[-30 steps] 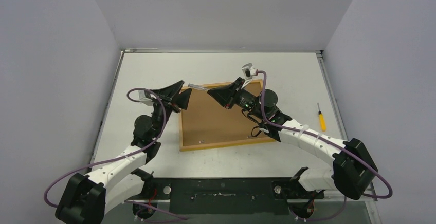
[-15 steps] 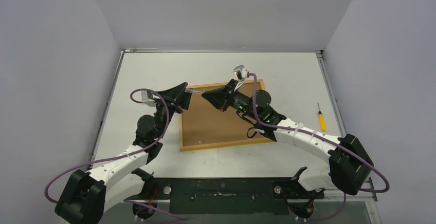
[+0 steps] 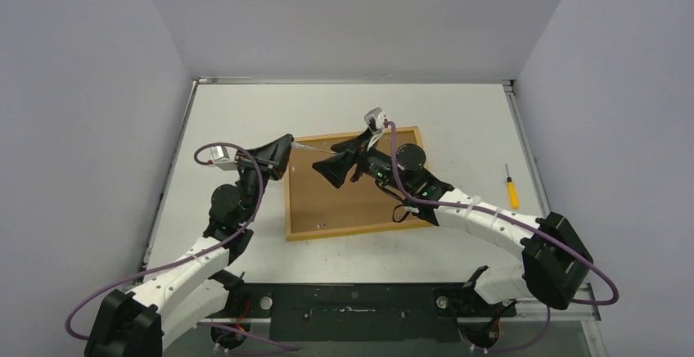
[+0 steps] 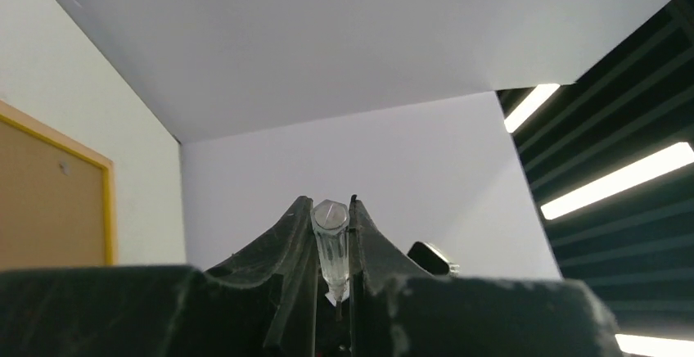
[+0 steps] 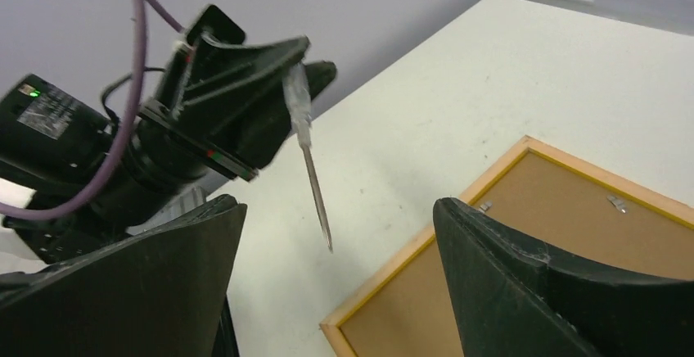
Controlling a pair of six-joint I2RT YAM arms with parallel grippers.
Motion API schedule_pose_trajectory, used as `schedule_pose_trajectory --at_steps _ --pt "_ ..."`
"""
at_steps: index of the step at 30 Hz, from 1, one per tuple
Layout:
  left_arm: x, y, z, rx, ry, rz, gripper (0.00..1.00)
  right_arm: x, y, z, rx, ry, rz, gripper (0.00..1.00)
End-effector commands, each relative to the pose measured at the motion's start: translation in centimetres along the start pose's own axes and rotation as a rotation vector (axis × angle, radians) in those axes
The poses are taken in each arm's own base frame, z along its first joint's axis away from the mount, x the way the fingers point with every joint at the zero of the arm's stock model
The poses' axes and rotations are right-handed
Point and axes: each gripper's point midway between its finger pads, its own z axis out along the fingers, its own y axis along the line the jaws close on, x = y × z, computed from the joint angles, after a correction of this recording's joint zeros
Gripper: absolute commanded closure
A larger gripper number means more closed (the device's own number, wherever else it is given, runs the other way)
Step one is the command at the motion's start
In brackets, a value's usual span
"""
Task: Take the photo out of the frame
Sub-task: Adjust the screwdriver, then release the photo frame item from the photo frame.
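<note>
The frame (image 3: pixel 348 210) lies back side up on the table, brown backing and small metal tabs showing; its corner also appears in the right wrist view (image 5: pixel 565 234) and the left wrist view (image 4: pixel 45 201). The photo is hidden under the backing. My left gripper (image 3: pixel 284 149) (image 4: pixel 330 204) is shut on the clear handle of a thin screwdriver (image 4: pixel 331 246) (image 5: pixel 306 140), held in the air off the frame's far left corner. Its metal shaft (image 3: pixel 309 147) points toward my right gripper (image 3: pixel 345 155) (image 5: pixel 337 205), which stands wide open with nothing between its fingers.
A small yellow-handled screwdriver (image 3: pixel 511 190) lies on the table to the right of the frame. Grey walls close in the table on the left, back and right. Both arms reach in from the near edge.
The clear-handled screwdriver passed from my right gripper to my left. The left jaws closed on its handle, the right jaws opened and let go, and the left gripper drew slightly left.
</note>
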Motion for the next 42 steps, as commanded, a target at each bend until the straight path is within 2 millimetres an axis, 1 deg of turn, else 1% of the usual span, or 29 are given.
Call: schedule_pose_trajectory --at_steps 1,3,5,6,7,9,12,14,19,20,21,23,25,26,28,29,30,36,42 --pt "-2.6 -0.8 0.4 -0.055 -0.099 0.343 1.00 -1.1 -2.0 -1.5 0.078 -0.029 -0.046 0.09" --pt "-3.5 -0.1 0.7 -0.149 -0.112 0.538 1.00 -1.1 -3.9 -2.8 0.143 -0.050 -0.028 0.06" --pt "-4.3 0.5 1.2 -0.229 -0.108 0.704 1.00 -0.8 -6.0 -3.9 0.214 -0.060 -0.004 0.05" --pt "-4.6 0.8 1.6 -0.257 -0.102 0.788 1.00 -0.3 -7.3 -4.5 0.256 -0.054 0.009 0.05" --pt "-4.8 0.9 1.9 -0.267 -0.097 0.839 1.00 0.2 -8.1 -4.8 0.283 -0.044 0.019 0.06" --pt "-5.0 1.3 2.7 -0.276 -0.091 0.919 1.00 1.7 -9.3 -5.0 0.313 -0.010 0.029 0.12" --pt "-5.1 2.1 4.2 -0.274 -0.069 1.030 1.00 4.6 -11.3 -5.2 0.384 0.072 0.052 0.20" --pt "-5.2 2.9 5.3 -0.296 -0.058 1.085 1.00 6.7 -12.2 -5.4 0.406 0.132 0.062 0.22" --pt "-5.4 4.4 8.1 -0.323 -0.039 1.201 1.00 10.7 -12.6 -6.2 0.395 0.201 0.077 0.23" --pt "-5.5 4.6 8.6 -0.329 -0.037 1.218 1.00 11.4 -12.6 -6.5 0.391 0.207 0.079 0.24" --pt "-5.5 4.9 9.0 -0.335 -0.037 1.230 1.00 11.8 -12.6 -6.5 0.388 0.213 0.085 0.27" --pt "-5.6 5.4 9.7 -0.330 -0.046 1.249 1.00 12.8 -12.5 -6.3 0.371 0.229 0.105 0.44" --pt "-5.7 5.7 10.4 -0.318 -0.059 1.264 1.00 14.2 -12.2 -5.9 0.340 0.258 0.131 0.64" --pt "-5.7 6.1 10.7 -0.320 -0.058 1.276 1.00 15.1 -12.2 -5.7 0.329 0.279 0.150 0.72" --pt "-5.6 6.5 11.5 -0.308 -0.061 1.294 1.00 16.5 -12.0 -5.2 0.303 0.317 0.195 0.85" --pt "-5.5 6.7 11.9 -0.303 -0.061 1.303 1.00 17.1 -12.0 -4.9 0.289 0.335 0.218 0.91" --pt "-5.4 7.1 12.3 -0.301 -0.059 1.319 1.00 17.6 -11.9 -4.7 0.279 0.348 0.236 0.94" --pt "-4.7 9.1 14.6 -0.255 -0.066 1.360 1.00 19.3 -11.8 -4.5 0.248 0.370 0.297 0.95" --pt "-3.8 11.3 16.1 -0.256 -0.039 1.390 1.00 20.5 -12.1 -4.4 0.237 0.391 0.355 0.95"
